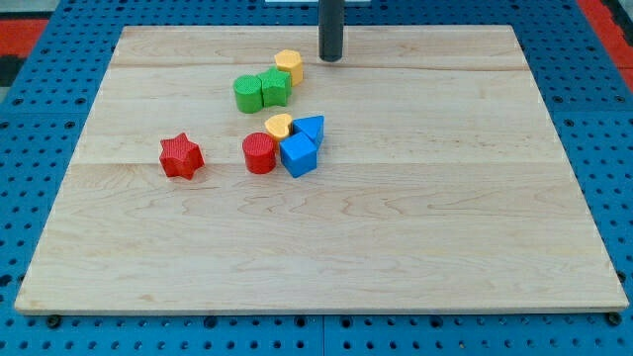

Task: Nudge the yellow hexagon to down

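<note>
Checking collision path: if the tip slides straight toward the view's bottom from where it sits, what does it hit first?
Probably nothing. My tip sits right of the yellow hexagon, and the blue blocks lie slightly left of that line; depth is uncertain.

Single raised view, angled down across the whole board [396,257] (no second camera).

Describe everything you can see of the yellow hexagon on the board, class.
The yellow hexagon is a small, flat-topped, six-sided block with a ridged, plastic-looking surface. It stands upright on the wooden board, near the view's top, left of centre. Its lower-left side touches or nearly touches the green star, which sits against a green cylinder. My tip stands just to the view's right of the hexagon, apart from it, with bare wood between them.
</note>
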{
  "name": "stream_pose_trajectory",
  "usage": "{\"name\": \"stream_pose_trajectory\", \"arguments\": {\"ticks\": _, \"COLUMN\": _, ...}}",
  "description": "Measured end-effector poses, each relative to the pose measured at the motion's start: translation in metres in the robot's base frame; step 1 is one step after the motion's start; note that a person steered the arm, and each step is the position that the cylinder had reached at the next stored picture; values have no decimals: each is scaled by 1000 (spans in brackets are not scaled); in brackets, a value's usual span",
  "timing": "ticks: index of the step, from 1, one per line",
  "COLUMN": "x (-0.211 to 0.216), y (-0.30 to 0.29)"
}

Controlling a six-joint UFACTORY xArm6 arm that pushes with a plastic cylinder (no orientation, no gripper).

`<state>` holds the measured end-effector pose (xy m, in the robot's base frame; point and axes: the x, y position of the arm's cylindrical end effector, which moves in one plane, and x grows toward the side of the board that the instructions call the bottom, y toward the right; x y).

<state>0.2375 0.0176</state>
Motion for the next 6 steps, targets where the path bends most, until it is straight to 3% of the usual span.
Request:
{"name": "stream_pose_trajectory", "arguments": {"ticks": 1, "x": -23, "y": -17}}
{"name": "stream_pose_trajectory", "arguments": {"ticks": 3, "x": -7, "y": -3}}
{"name": "stream_pose_trajectory", "arguments": {"ticks": 6, "x": 12, "y": -53}}
